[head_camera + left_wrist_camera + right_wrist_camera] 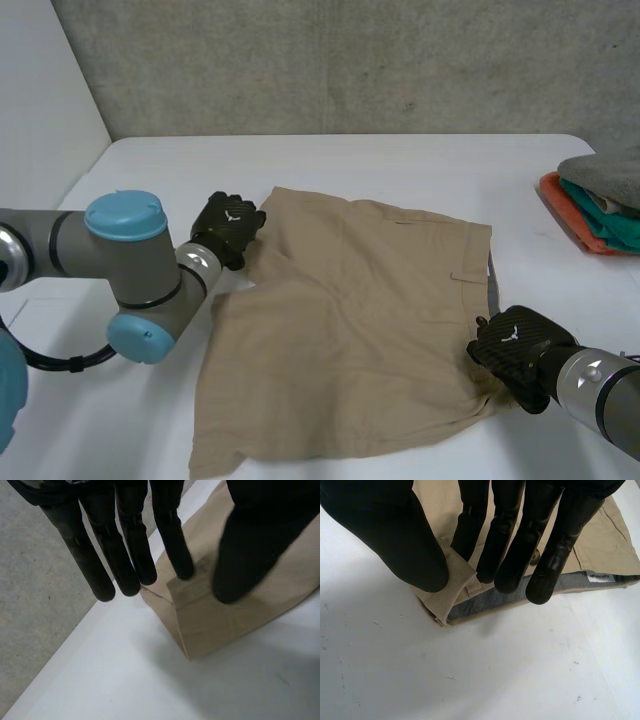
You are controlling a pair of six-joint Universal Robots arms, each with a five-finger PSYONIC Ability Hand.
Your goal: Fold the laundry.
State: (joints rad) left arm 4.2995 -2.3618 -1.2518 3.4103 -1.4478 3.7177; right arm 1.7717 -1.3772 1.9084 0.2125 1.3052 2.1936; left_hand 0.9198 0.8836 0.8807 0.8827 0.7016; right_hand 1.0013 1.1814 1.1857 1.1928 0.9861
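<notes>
One-handed pinch on shorts [350, 330]: left hand [228, 228] open over hem corner, right hand [510, 355] at waistband corner. Lift evenly, keep taut, fold across.

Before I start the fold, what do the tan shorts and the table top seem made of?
Tan shorts: probably cotton twill, matte; fine diagonal ribs show at the corner the right hand pinches, with a grey lining along the inside edge. Table: hard, smooth, white, perhaps laminate; faint scuff marks.
</notes>
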